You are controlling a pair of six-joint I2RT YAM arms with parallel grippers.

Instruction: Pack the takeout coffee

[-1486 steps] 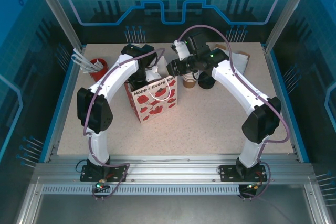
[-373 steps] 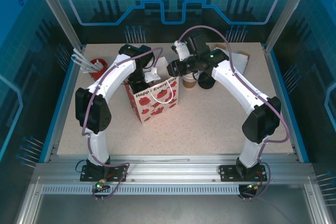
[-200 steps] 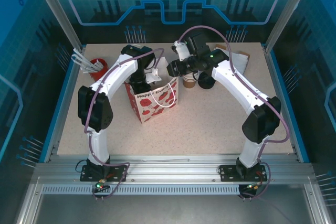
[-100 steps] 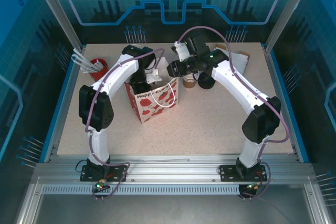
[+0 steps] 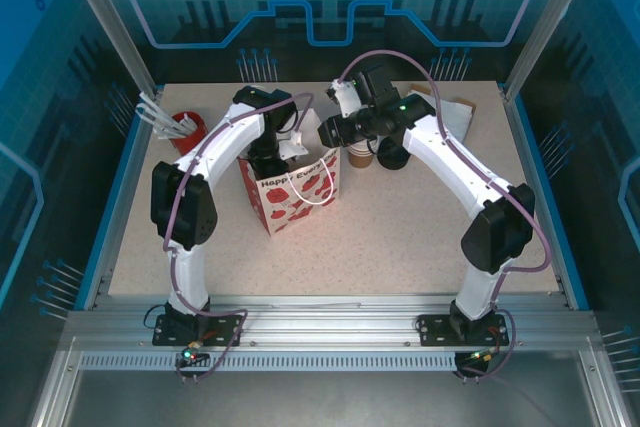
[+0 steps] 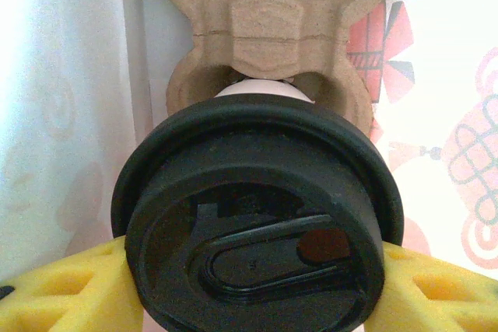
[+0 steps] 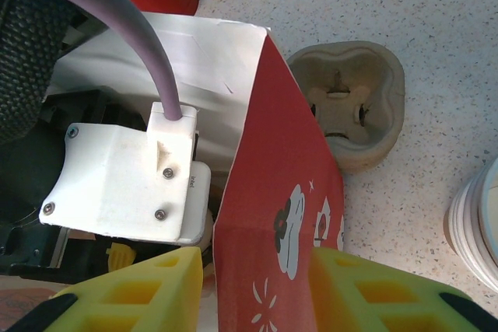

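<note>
Left fingers (image 6: 62, 293) clamp the takeout coffee (image 6: 257, 207) in the bag (image 7: 280, 153) — right fingers (image 7: 140, 289) straddle its rim, pinch unclear.

Left arm (image 5: 215, 147) bent down into patterned gift bag (image 5: 295, 187), right gripper (image 5: 327, 135) seemingly at its rim, cups (image 5: 360, 155) behind

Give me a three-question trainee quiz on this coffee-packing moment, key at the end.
1. True or false: the left fingers hold the takeout coffee by its sides.
2. In the left wrist view, what lies just past the cup? A) a pulp carrier B) a metal spoon C) a glass bottle
3. Fill in: the right fingers straddle a wall of the red-and-white ___.
Key: 1 true; 2 A; 3 gift bag.
</note>
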